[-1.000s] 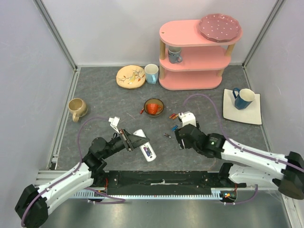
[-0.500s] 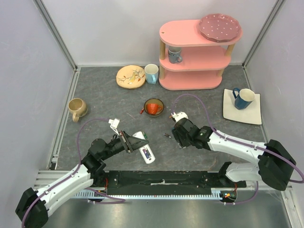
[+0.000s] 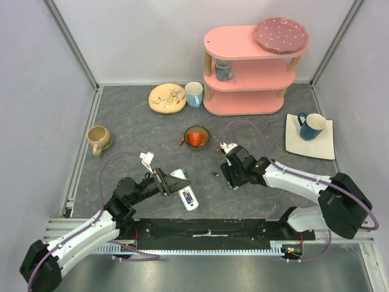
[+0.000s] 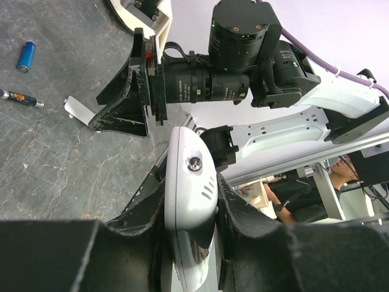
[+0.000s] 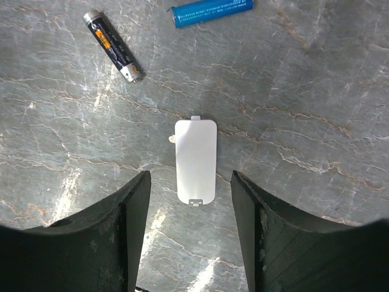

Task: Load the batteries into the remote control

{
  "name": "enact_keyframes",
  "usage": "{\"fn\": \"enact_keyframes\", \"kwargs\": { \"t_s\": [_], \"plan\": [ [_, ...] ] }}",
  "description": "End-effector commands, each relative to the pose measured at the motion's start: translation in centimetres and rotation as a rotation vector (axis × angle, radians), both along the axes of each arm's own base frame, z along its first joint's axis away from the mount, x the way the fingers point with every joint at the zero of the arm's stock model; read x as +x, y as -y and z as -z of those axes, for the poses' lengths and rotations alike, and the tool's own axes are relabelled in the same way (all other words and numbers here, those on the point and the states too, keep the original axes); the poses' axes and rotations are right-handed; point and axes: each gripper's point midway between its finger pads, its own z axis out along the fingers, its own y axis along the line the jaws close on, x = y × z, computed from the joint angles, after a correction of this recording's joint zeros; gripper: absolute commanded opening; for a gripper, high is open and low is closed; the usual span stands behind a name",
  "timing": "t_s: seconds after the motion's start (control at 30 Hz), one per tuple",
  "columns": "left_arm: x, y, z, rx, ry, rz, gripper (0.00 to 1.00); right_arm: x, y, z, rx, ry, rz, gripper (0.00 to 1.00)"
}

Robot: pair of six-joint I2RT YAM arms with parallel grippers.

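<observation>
1. Your right gripper (image 5: 189, 177) hangs low over the table (image 5: 316, 91), jaws apart and holding nothing. The white cover (image 5: 196, 160) lies flat between them, touching neither finger.
2. Your left gripper (image 4: 189, 182) is clenched on the remote (image 4: 191, 210), pinching its front and back faces in front of the left arm. You cannot tell whether the remote rests on the table.
3. From above, the remote's bay shows a speck of blue and red. Those may be cells already seated, but they are too small to be sure.
4. Two loose batteries lie beyond the cover: a dark battery (image 5: 113, 46) off to one side and a blue battery (image 5: 211, 12) at the frame's top edge.
5. The step in hand looks like picking up the cover. It is thin and flat, so bring the fingertips right down to the table before closing, or they will probably skate over it.
6. The cover sits a little nearer one finger. Shift sideways so both pads meet its long edges together; otherwise it is likely to twist away.
7. Close slowly, since light plastic can flip or bow under a hard pinch.
8. Lift straight up, staying clear of the dark battery so it does not roll.
</observation>
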Motion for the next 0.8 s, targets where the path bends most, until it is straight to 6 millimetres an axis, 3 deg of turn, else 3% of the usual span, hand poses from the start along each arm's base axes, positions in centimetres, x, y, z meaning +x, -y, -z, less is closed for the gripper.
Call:
{"fn": "enact_keyframes", "kwargs": {
  "t_s": [0.0, 0.5, 0.77],
  "plan": [
    [-0.3, 0.0, -0.2, -0.019, 0.051, 0.013, 0.02, -0.6, -0.4, 0.9, 0.017, -0.051, -0.021, 0.63],
    [-0.3, -0.1, 0.2, -0.025, 0.041, 0.013, 0.02, -0.8, 0.2, 2.0, -0.032, -0.094, 0.002, 0.58],
    [-0.3, -0.1, 0.2, -0.031, 0.043, 0.012, 0.02, -0.9, 0.3, 2.7, -0.051, -0.116, 0.005, 0.48]
  ]
}}
